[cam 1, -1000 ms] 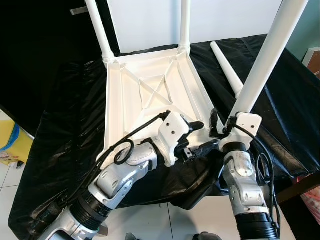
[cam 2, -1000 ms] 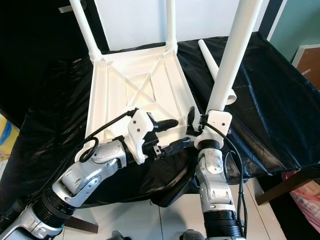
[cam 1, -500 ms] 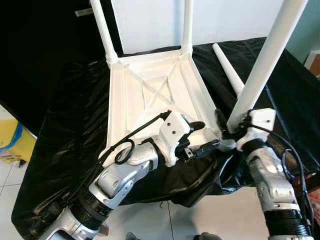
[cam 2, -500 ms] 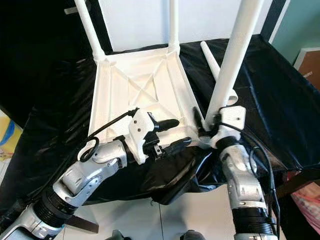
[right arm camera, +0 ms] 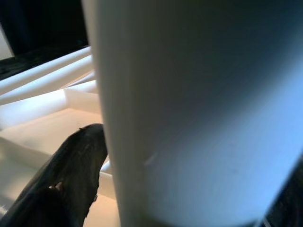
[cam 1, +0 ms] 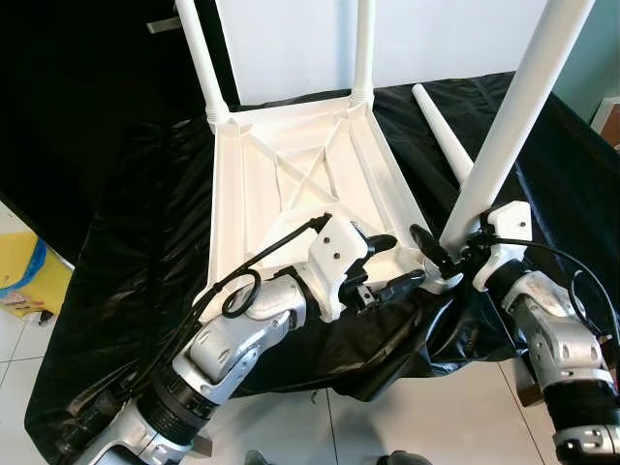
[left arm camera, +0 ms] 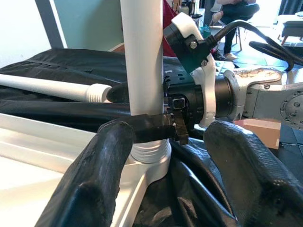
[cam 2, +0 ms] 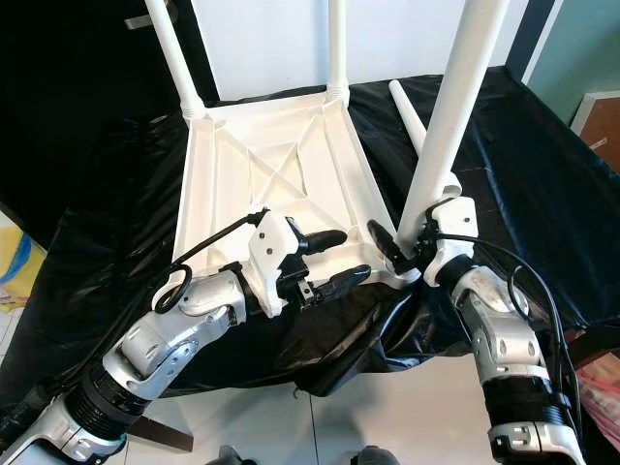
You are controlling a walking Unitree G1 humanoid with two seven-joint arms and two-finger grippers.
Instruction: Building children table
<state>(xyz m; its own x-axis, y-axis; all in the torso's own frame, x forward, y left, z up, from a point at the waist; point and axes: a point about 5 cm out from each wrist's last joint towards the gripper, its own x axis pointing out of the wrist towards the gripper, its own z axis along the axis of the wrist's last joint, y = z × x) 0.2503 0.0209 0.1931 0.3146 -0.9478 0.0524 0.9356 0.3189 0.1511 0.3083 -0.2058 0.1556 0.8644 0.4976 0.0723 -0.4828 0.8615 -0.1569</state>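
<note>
A white children's table top lies upside down on a black-covered surface. Two white legs stand in its far corners. A third leg stands upright in the near right corner socket. My right gripper is shut around this leg just above its base, one finger crossing its front. My left gripper hangs open over the near edge of the top, just left of that corner, holding nothing. A fourth leg lies loose on the cover behind.
The black cover sags over the front edge toward a white tiled floor. A yellow object sits on the floor at the left. A cardboard box stands at the right. A seated person is far behind.
My right forearm has swung out to the right, so its wrist now reaches the leg's base from the side. The leg stays upright. The left arm has not moved.
</note>
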